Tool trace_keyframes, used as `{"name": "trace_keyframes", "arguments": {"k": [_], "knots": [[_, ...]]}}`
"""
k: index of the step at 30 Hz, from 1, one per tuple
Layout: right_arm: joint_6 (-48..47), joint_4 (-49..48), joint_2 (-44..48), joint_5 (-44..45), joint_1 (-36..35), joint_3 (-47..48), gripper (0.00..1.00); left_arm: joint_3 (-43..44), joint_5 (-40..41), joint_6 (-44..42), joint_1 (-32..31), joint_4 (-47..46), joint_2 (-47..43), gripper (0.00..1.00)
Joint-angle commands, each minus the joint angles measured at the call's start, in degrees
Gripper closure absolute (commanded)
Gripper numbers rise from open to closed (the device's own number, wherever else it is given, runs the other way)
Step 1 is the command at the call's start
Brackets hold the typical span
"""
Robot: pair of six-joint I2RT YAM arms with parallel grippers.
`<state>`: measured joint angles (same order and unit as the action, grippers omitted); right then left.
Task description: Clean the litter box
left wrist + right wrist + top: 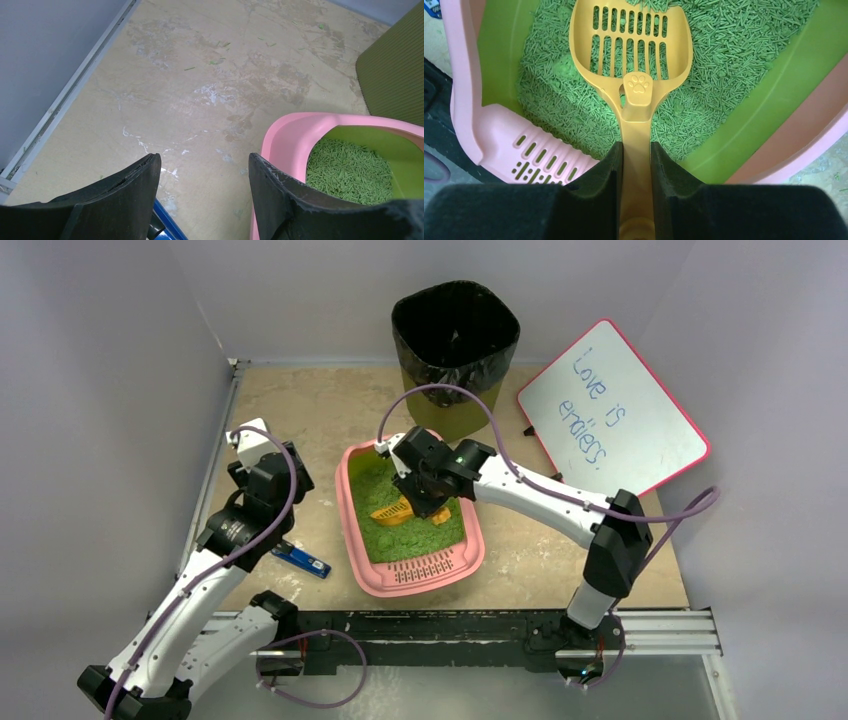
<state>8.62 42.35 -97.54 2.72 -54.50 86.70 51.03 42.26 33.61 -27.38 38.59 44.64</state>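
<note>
As right gripper (pixel 636 165) is clamping the scoop (pixel 631 45) in the litter box (pixel 420 575), left gripper (pixel 205 165) is hanging at 9 o'clock, jaws apart. Scooping step, probably; next move is calling for digging, then lifting level.

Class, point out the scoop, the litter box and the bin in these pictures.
scoop (pixel 640 85), right wrist view, on its paw-print badge.
litter box (pixel 420 578), top view, on its near slotted lip.
bin (pixel 455 335), top view, on its black bag lining.
</note>
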Motion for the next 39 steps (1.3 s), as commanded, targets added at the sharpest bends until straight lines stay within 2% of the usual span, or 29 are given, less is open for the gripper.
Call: {"name": "trace_keyframes", "arguments": {"k": [1, 11, 20, 26, 39], "knots": [[4.36, -5.28, -0.78, 4.34, -0.59, 2.24, 1.00, -0.03, 0.76, -0.82, 0.40, -2.20, -0.66, 0.36], [13.23, -12.06, -1.26, 14.65, -5.08, -2.55, 1.00, -0.06, 0.41, -1.00, 0.44, -2.47, -0.35, 0.36], [9.25, -22.18, 1.27, 18.92, -5.70, -10.57, 1.00, -0.11, 0.62, -0.91, 0.42, -2.38, -0.80, 0.36], [12.34, -17.02, 2.16, 22.89, -6.01, -8.70, 1.00, -0.21, 0.79, -0.67, 0.40, -2.15, -1.05, 0.35], [9.42, -15.34, 13.69, 17.74, -7.02, -16.19, 1.00, -0.15, 0.39, -0.70, 0.39, -2.11, -0.96, 0.35]]}}
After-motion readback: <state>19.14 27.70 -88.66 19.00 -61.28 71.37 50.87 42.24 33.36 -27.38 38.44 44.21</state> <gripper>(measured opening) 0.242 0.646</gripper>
